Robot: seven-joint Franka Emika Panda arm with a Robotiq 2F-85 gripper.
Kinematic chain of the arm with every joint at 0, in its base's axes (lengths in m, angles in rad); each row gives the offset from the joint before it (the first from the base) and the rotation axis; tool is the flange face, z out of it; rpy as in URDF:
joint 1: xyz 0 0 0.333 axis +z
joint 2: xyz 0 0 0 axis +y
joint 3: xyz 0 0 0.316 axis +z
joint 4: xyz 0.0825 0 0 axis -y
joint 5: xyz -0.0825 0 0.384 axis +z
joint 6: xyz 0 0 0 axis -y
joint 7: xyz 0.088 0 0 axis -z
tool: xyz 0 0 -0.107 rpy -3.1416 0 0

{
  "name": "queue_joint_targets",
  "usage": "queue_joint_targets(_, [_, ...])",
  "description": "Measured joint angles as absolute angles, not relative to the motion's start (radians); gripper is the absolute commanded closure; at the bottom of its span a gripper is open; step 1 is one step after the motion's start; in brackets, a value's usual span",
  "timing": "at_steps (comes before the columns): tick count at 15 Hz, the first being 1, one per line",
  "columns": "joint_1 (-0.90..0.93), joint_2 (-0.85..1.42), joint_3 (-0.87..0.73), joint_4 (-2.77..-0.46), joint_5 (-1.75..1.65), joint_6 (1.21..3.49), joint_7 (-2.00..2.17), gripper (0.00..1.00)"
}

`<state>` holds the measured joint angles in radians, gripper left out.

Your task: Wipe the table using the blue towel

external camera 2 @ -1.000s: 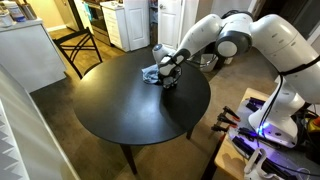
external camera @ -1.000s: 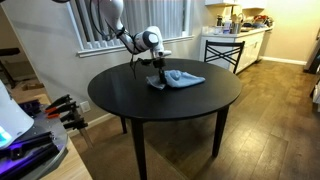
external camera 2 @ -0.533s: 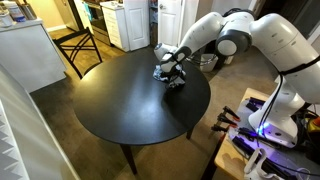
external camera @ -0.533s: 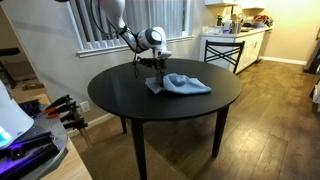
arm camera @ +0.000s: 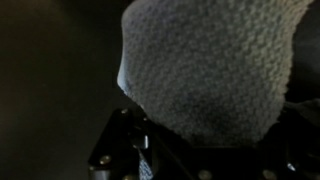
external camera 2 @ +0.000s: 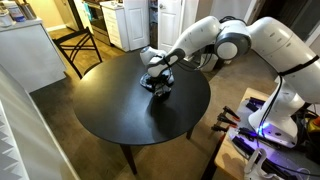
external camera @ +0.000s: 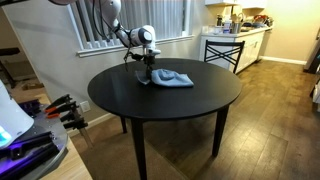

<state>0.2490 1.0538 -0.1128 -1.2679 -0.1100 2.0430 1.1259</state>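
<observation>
Wrist view is filled by the blue knitted towel (arm camera: 215, 60), bunched between dark jaws that appear closed on it. In an exterior view, read left to right, the black Robotiq gripper (external camera: 143, 72) is pressed down at the cloth's left edge, and the rest is spread to its right on the round dark wooden table (external camera: 150, 105). A wiping stroke is judged to be in hand. A sweep across unwiped surface, made with steady downward pressure, is called for next.

Table (external camera: 160, 110) surface open all round blue towel (external camera: 174, 78); window wall (external camera: 60, 60) close behind; chair (external camera: 223, 50) well apart.
</observation>
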Motion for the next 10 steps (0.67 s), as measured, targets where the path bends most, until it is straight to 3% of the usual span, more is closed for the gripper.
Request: queue_joint_targets(10, [0.47, 1.08, 0.037, -1.22, -0.111, 2.096, 0.986, 0.98])
